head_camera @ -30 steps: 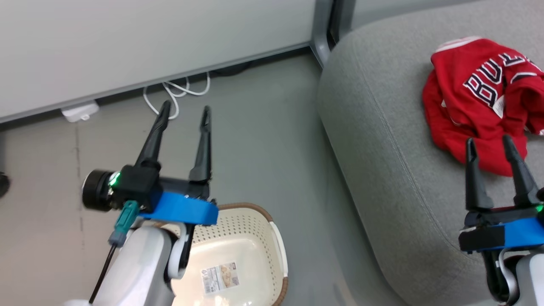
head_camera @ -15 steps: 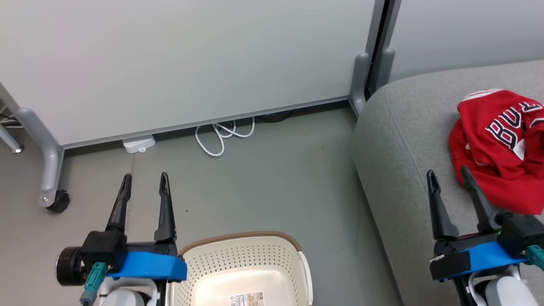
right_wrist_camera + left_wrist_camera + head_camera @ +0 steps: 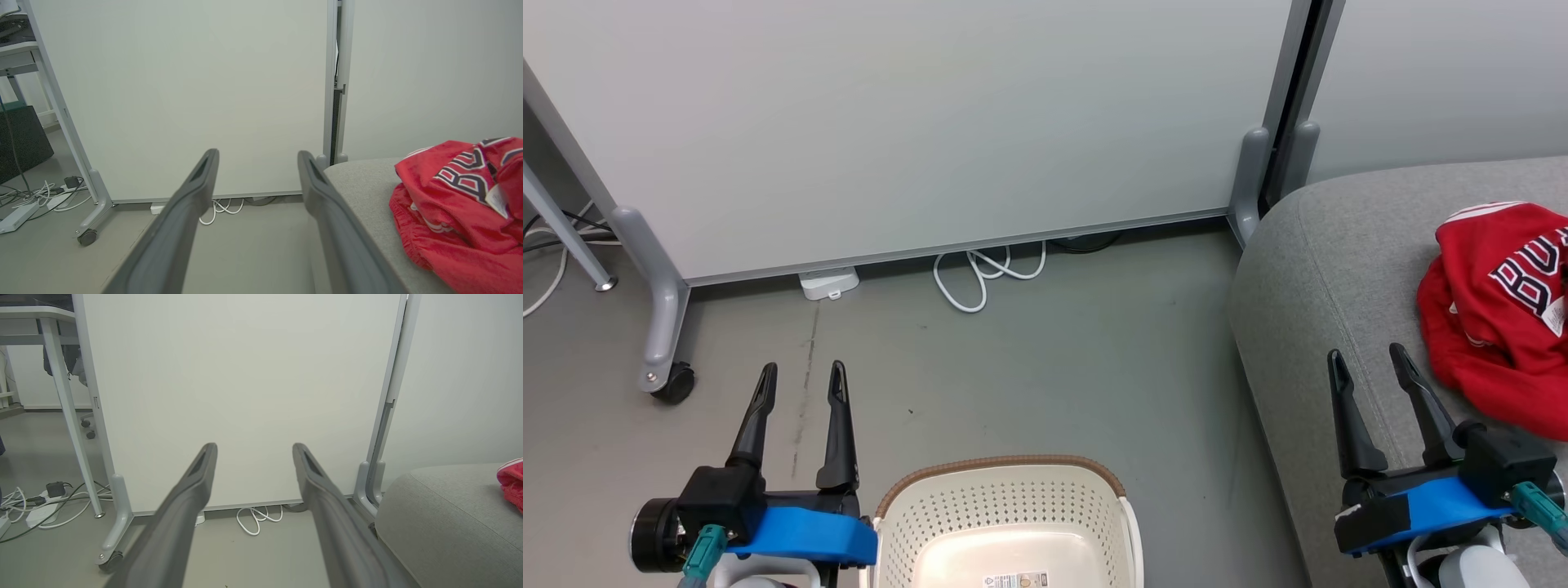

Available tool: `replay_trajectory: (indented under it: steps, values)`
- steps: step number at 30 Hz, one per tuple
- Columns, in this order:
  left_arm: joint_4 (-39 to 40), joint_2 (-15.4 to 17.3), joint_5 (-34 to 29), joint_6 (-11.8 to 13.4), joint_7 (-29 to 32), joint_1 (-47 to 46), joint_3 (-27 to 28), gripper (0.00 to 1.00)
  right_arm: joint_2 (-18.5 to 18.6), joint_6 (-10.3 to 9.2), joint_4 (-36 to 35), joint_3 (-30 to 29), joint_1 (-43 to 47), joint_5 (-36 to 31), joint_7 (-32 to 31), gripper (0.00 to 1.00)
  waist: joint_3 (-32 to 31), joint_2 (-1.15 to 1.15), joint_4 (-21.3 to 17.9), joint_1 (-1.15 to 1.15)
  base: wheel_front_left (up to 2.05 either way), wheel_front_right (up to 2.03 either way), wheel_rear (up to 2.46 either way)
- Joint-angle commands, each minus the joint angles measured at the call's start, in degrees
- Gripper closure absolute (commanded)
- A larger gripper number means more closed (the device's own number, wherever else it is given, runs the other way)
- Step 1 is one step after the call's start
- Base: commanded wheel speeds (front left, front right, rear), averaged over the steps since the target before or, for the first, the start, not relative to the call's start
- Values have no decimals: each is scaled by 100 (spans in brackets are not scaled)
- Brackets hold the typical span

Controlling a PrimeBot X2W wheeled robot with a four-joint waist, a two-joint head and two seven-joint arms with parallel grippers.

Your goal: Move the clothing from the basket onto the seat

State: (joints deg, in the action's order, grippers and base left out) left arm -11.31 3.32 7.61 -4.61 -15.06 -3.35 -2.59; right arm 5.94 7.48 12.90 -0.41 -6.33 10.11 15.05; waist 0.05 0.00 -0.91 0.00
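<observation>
Clothing (image 3: 1494, 327), a crumpled red heap with dark white-edged lettering, lies on the grey seat (image 3: 1323, 269) at the right edge of the head view, well apart from the basket (image 3: 1005, 467) at bottom centre. The left pincer (image 3: 802, 371), at lower left, hangs over the floor (image 3: 1054, 367) with its 2 fingers (image 3: 838, 425) apart, gripping nothing. The right pincer (image 3: 1365, 355), at lower right, is likewise spread, just beside the clothing without touching it.

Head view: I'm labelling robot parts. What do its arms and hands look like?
The left hand and right hand each have two long, tapering dark fingers on a black base with a blue band. A teal plug sits at each wrist; the forearms are pale grey-white.
</observation>
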Motion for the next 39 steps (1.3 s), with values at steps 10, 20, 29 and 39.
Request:
replay_trajectory:
  steps: [10,20,29,39]
  values:
    - [-101,-36,-86,-115,-17,30,98,0,10,3,69,-32,73,-31,19,0,-37,0,73,0,0,0,0]
    - [-322,-38,-101,-105,34,116,70,100,-25,0,246,0,75,-21,-35,100,-59,0,97,1,0,0,0]
    - [-402,-40,1021,-130,341,93,200,100,-69,0,302,-99,88,1059,-339,100,-54,0,97,1,0,0,0]
    - [-362,-40,2067,-153,581,45,289,100,-102,0,257,-161,82,2066,-584,100,-48,0,97,1,0,0,0]
